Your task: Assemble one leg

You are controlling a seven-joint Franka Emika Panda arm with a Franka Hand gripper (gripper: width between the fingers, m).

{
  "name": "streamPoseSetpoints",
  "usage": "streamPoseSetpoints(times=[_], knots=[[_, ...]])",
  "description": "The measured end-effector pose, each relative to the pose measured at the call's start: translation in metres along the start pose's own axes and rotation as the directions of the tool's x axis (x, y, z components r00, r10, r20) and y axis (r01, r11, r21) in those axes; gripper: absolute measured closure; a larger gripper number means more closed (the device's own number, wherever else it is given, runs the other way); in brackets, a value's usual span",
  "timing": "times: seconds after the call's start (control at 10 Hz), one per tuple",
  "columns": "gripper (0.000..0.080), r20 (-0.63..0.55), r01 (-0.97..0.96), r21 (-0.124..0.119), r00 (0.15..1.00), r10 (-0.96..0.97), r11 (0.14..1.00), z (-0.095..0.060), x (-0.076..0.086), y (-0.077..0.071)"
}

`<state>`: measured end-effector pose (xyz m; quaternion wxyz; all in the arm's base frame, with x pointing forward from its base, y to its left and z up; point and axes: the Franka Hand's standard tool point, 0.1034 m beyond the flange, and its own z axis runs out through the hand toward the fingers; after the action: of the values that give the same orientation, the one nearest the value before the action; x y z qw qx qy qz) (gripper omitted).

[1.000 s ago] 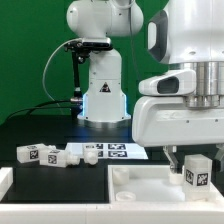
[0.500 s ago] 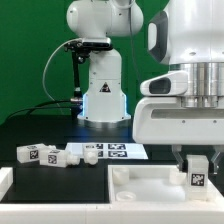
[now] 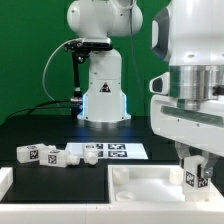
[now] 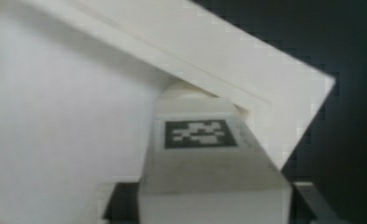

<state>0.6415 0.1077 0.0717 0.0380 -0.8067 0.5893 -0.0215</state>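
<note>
My gripper (image 3: 194,166) is shut on a white leg (image 3: 194,173) with a black-and-white tag, holding it upright at the near right corner of the large white rimmed panel (image 3: 140,188). In the wrist view the leg (image 4: 201,150) sits between my dark fingers (image 4: 123,202), its end against the panel's corner (image 4: 251,80). Other loose legs (image 3: 38,154) lie on the table at the exterior view's left.
The marker board (image 3: 112,151) lies on the black table behind the panel. A second robot's white base (image 3: 102,95) stands at the back. A white part (image 3: 4,182) shows at the exterior view's left edge.
My gripper has turned with the leg at the panel's corner.
</note>
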Motion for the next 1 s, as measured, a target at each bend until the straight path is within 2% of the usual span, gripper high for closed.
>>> streamPoseSetpoints(times=[0.1,0.2,0.3,0.4,0.5,0.6,0.7,1.0], knots=[[0.0514,0.0,-0.023,-0.002,1.0,0.023,1.0,0.0,0.0,0.0],[0.0439,-0.001,-0.01,-0.002,1.0,0.01,1.0,0.001,0.0,0.0],[0.0439,-0.002,0.065,-0.005,0.998,-0.065,0.998,0.0,0.0,0.0],[0.0304,0.003,0.266,-0.016,0.964,-0.266,0.964,-0.002,-0.001,-0.001],[0.0183,0.009,0.473,-0.009,0.881,-0.473,0.881,-0.003,-0.004,-0.002],[0.0183,0.017,0.599,-0.001,0.801,-0.599,0.801,-0.002,-0.008,-0.002],[0.016,0.01,0.617,0.004,0.787,-0.617,0.787,-0.002,-0.013,-0.001],[0.0151,0.004,0.802,-0.01,0.597,-0.802,0.597,-0.001,-0.006,0.0]])
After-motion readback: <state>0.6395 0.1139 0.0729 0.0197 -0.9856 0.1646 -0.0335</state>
